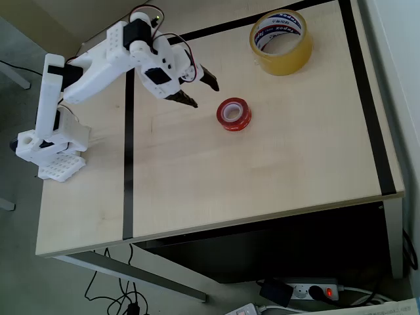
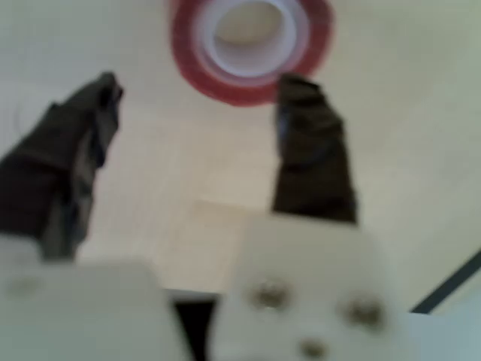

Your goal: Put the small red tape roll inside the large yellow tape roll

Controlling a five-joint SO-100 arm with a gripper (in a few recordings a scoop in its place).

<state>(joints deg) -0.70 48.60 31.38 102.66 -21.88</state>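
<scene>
Overhead view: white arm reaches over the pale wooden counter (image 1: 262, 170). Its dark-fingered hand (image 1: 199, 88) hangs with fingers apart, holding nothing, near the small red tape roll with white core (image 1: 234, 113), which lies flat mid-counter. The large translucent yellow tape roll with printed core (image 1: 281, 41) lies flat near the far edge, well apart from the red one.

Wrist view: blurred. Hand (image 2: 203, 94) spread; small red tape roll (image 2: 250, 45) just ahead of the fingertips.

Judgement: approach step, grasp not yet made. Next: advance, straddle the rim, close.
</scene>
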